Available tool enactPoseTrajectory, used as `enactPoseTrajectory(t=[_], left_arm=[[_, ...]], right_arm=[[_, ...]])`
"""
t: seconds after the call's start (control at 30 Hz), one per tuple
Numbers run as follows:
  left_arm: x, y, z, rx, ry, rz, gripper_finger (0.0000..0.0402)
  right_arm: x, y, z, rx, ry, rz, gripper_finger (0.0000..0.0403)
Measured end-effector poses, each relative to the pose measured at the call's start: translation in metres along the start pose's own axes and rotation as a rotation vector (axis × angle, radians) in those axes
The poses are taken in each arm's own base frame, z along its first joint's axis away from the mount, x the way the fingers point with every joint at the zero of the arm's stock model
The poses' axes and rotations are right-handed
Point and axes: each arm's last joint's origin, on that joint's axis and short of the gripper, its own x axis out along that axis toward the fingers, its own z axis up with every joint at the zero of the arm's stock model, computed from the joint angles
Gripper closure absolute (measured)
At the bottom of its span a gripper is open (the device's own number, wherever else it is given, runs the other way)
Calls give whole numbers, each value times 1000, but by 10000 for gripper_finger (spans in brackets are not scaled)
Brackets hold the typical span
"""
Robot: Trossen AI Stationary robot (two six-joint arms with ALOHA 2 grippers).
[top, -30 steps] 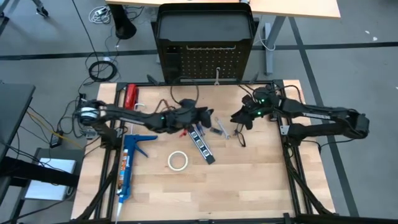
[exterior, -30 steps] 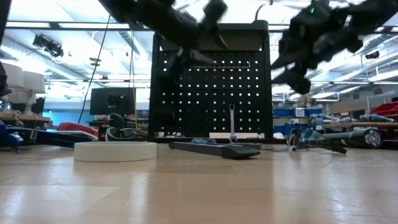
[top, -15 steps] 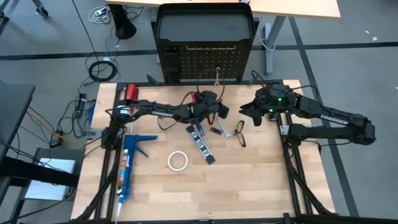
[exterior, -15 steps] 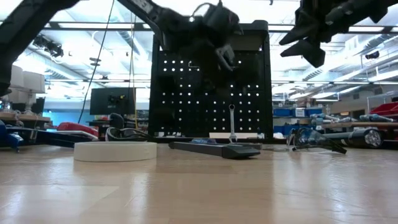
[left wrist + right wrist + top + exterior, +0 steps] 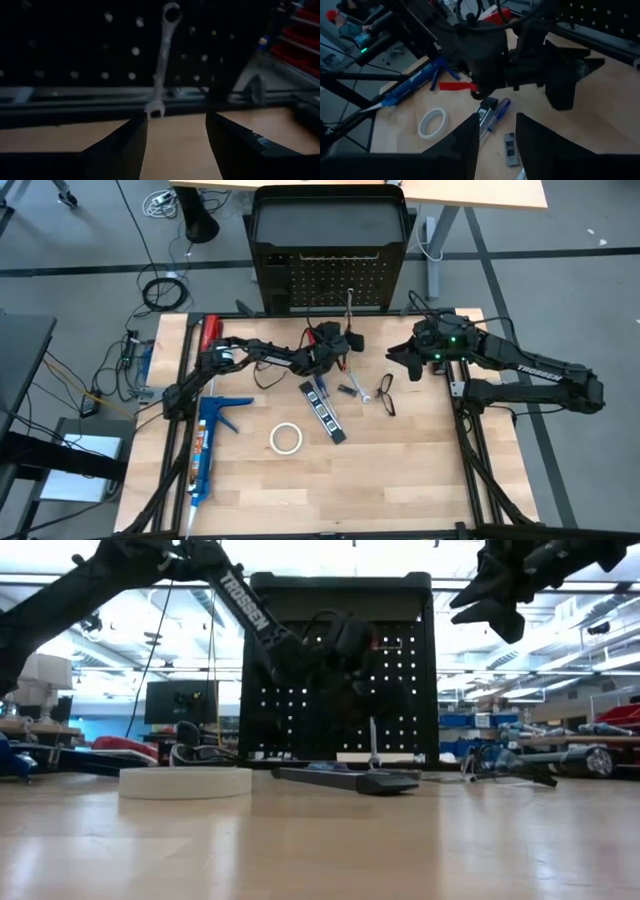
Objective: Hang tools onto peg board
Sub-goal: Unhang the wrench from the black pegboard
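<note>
The silver wrench [image 5: 161, 60] hangs upright on the peg board [image 5: 75, 45], straight ahead of the empty, parted left gripper [image 5: 176, 131], the nearer one.

peg board [image 5: 75, 55] top cropped, safety glasses [image 5: 505, 762] blurred

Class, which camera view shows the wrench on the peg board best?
Left wrist view: the wrench stands out clearly against the peg board. High and low views show a thin sliver; the right wrist view misses it.
</note>
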Motion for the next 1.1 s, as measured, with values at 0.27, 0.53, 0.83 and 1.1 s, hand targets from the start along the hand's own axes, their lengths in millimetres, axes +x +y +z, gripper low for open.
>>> enactPoseTrajectory(t=[0.27,0.53,0.83,1.1], left_arm=[[-3,-17,7,86,2,-75,199],[-46,-46,59,203,-63,-56,199],[-112,-50,109,194,43,-34,200],[-176,-29,141,266,56,112,200]], right_arm=[[0,1,1,13,-7,5,277],[1,0,2,31,-1,-17,277],[38,2,29,-228,13,-67,278],[65,7,58,-173,-282,8,279]])
